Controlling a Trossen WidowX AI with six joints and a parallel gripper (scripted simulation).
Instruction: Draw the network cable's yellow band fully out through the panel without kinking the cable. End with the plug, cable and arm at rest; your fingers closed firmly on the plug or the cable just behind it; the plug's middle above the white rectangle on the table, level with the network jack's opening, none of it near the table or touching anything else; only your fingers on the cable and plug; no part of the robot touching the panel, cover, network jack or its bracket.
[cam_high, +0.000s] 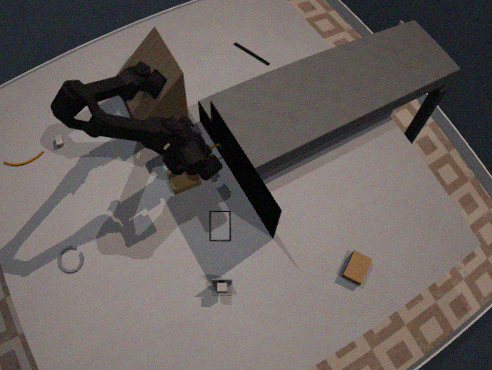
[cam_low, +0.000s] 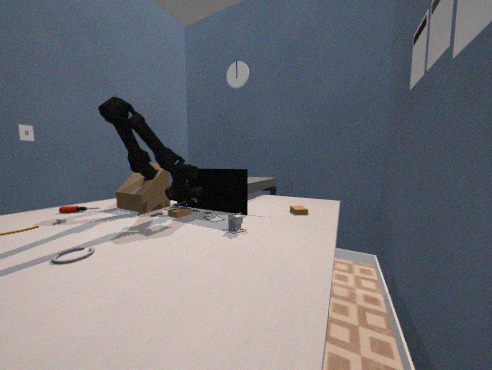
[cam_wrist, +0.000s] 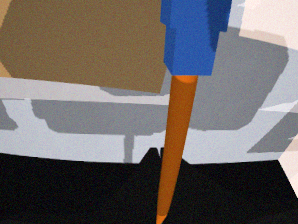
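In the wrist view the blue plug (cam_wrist: 200, 16) fills the top, close to the camera. Its orange cable (cam_wrist: 174, 149) runs straight down into the black panel (cam_wrist: 80, 216). I see no yellow band on it. My fingers are hidden in that view. In the overhead view my gripper (cam_high: 210, 167) sits right beside the black panel (cam_high: 240, 170), with a short piece of orange cable (cam_high: 216, 145) showing there. It is at the cable just behind the plug, above a tan block (cam_high: 184, 182). The white rectangle (cam_high: 220, 226) lies in shadow nearer the front. The network jack (cam_high: 221, 286) stands in front of it.
The grey cover (cam_high: 325, 85) stretches behind the panel. A brown wedge (cam_high: 157, 75) holds the arm's base. An orange block (cam_high: 357, 266), a grey ring (cam_high: 70, 260), a loose orange strand (cam_high: 18, 164) and a small white cube (cam_high: 59, 142) lie around.
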